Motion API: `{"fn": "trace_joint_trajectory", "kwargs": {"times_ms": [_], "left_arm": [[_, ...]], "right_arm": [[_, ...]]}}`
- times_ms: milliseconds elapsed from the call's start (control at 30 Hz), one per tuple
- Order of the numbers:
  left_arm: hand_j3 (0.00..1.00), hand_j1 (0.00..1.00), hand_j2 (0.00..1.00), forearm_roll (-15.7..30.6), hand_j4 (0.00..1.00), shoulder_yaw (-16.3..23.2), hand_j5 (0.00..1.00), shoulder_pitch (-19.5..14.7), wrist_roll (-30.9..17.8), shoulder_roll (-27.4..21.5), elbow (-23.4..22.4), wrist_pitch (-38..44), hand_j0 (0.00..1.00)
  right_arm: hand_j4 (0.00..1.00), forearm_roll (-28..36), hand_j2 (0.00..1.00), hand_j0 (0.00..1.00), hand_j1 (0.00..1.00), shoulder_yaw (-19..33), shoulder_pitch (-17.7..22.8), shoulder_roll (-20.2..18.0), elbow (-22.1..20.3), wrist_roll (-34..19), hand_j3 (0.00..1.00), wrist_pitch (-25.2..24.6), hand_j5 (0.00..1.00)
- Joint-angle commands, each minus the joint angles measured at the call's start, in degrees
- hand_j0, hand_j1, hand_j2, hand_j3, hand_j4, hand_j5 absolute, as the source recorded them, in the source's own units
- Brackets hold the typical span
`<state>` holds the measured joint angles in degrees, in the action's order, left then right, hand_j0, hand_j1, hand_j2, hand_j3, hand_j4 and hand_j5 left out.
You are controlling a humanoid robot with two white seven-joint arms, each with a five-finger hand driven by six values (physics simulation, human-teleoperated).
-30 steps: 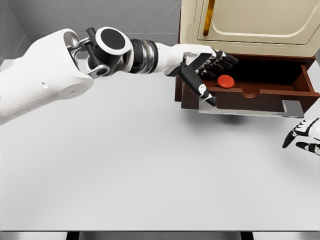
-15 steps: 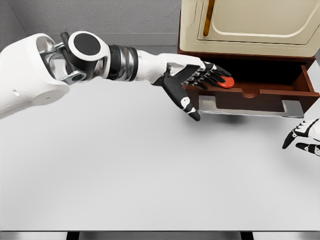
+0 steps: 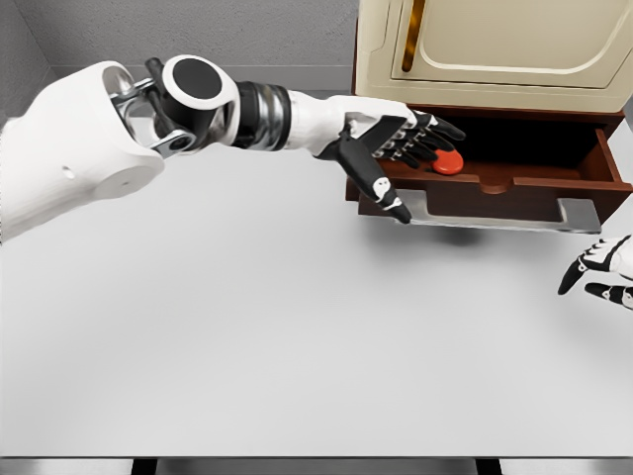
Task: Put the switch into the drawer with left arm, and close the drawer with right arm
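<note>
Switch (image 3: 448, 163) just beyond left fingers (image 3: 423, 139)

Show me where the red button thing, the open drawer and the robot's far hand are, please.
switch (image 3: 450, 163): head view, on its red top.
drawer (image 3: 514, 203): head view, on its brown front wall.
right hand (image 3: 601, 262): head view, on the fingers at the right edge.

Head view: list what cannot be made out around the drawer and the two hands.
- Red switch in the open drawer: its left part is covered by the left hand, so contact cannot be judged.
- Right hand: cut off by the right picture edge; only some fingers show.
- Drawer's back: dark under the cream cabinet.
- Cabinet's top: cut off by the top edge.
</note>
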<state>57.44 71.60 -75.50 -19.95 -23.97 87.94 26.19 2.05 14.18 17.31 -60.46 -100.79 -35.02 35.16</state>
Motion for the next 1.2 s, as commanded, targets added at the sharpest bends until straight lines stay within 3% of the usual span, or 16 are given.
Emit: {"fn": "trace_joint_trajectory", "kwargs": {"times_ms": [0, 67, 300, 400, 567, 800, 933, 1100, 1167], "left_arm": [[1.0, 1.0, 1.0, 0.0, 1.0, -0.1, 1.0, 0.0, 0.0, 1.8, -2.6, -0.1, 1.0], [1.0, 1.0, 1.0, -2.0, 1.0, -0.1, 1.0, 0.5, -0.1, 3.0, -4.3, -0.1, 1.0], [1.0, 1.0, 1.0, -2.2, 1.0, 0.0, 1.0, 1.1, -0.7, 4.0, -4.9, -0.2, 1.0], [1.0, 1.0, 1.0, -3.9, 1.0, -0.1, 1.0, 1.1, -1.0, 6.4, -8.6, -0.3, 1.0], [1.0, 1.0, 1.0, -3.8, 1.0, -0.1, 1.0, 1.1, -4.1, 5.6, -8.0, -1.1, 1.0], [1.0, 1.0, 1.0, -3.1, 1.0, -0.1, 1.0, 1.1, -6.1, 1.7, 1.1, -1.2, 1.0], [1.0, 1.0, 1.0, 0.3, 1.0, -0.4, 1.0, 0.9, -6.1, -4.8, 9.1, -2.3, 1.0], [1.0, 1.0, 1.0, 1.1, 1.0, -2.7, 1.0, 0.4, -6.6, -6.4, 9.1, -2.5, 1.0], [1.0, 1.0, 1.0, 1.9, 1.0, -4.9, 1.0, 0.3, -9.9, -7.1, 9.0, -2.5, 1.0]], "right_arm": [[0.5, 0.4, 0.5, 0.5, 0.5, 0.0, 0.0, 0.0, 0.0, 0.0, 0.5, -0.2, 0.5], [0.5, 0.4, 0.5, 0.5, 0.5, 0.0, 0.0, -0.1, 0.0, 0.0, 0.5, -0.2, 0.5], [0.5, 0.4, 0.5, 0.5, 0.5, 0.1, 0.0, 0.0, 0.0, 0.0, 0.5, -0.2, 0.5], [0.51, 0.4, 0.51, 0.51, 0.51, 0.0, 0.1, -0.1, 0.0, 0.0, 0.51, -0.2, 0.51], [0.51, 0.4, 0.51, 0.51, 0.51, 0.0, 0.1, 0.0, 0.0, 0.0, 0.51, -0.2, 0.51], [0.51, 0.4, 0.51, 0.51, 0.51, -0.4, 0.2, 0.0, 0.0, 0.0, 0.51, -0.2, 0.51], [0.51, 0.4, 0.51, 0.51, 0.51, -0.6, 0.1, 0.0, 0.0, 0.0, 0.51, -0.2, 0.51], [0.51, 0.4, 0.51, 0.51, 0.51, -0.6, 0.1, 0.0, 0.0, 0.0, 0.51, -0.2, 0.51], [0.51, 0.4, 0.51, 0.51, 0.51, -0.6, 0.2, 0.0, 0.0, 0.0, 0.51, -0.2, 0.51]]}}
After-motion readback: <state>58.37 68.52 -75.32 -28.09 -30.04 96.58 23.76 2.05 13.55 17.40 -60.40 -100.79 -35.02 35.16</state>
